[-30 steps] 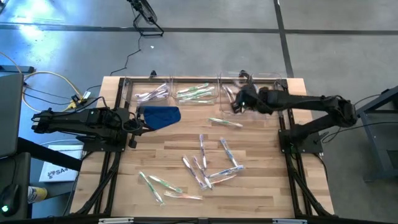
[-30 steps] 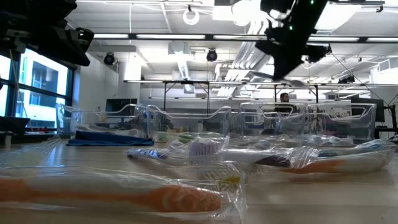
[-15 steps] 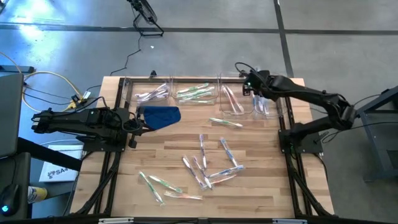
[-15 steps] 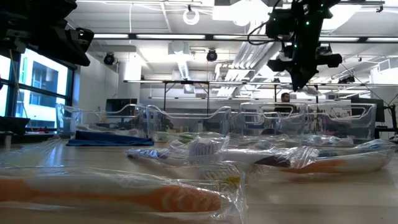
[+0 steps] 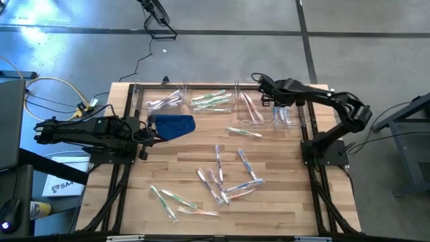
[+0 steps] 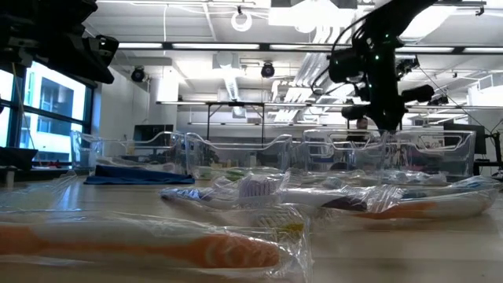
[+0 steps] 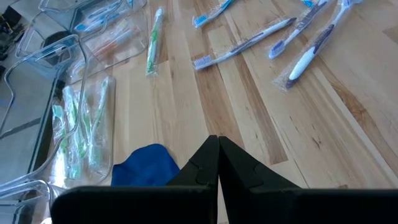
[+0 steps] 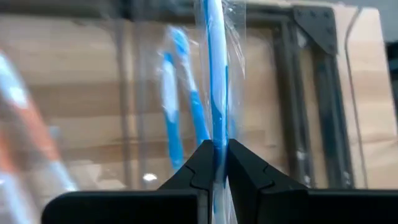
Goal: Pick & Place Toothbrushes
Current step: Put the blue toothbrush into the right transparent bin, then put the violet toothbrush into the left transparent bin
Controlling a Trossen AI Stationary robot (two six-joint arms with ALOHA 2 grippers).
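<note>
My right gripper (image 6: pixel 385 126) hangs over the clear bins at the table's far right, shut on a blue toothbrush (image 8: pixel 214 74) in clear wrapping. Two more blue toothbrushes (image 8: pixel 171 118) lie in the bin (image 5: pixel 285 114) under it. Several wrapped toothbrushes (image 5: pixel 222 178) lie flat on the wooden table's middle and near part. My left gripper (image 7: pixel 217 162) waits shut at the table's left, next to a blue cloth (image 5: pixel 173 126), with nothing in it. My right gripper pinches the blue toothbrush's handle (image 8: pixel 216 140) between its two fingers, wrapping included. The fingers slant steeply down from above. The brush runs on lengthwise past the fingertips, lifted clear over the bin; which end is held I cannot tell.
Along the far edge stand several clear bins: one with whitish brushes (image 5: pixel 165 101), one with green ones (image 5: pixel 211 101), one with pink ones (image 5: pixel 250 107). A single green brush (image 5: pixel 243 132) lies just in front of them. The table's black frame (image 8: pixel 311 93) runs close beside the right bin.
My right gripper has swung toward the table's far right corner with the blue toothbrush, from the near side of the pink bin to above the right-hand bin. It has sunk and tipped more steeply down. The gripper stays shut on the brush.
</note>
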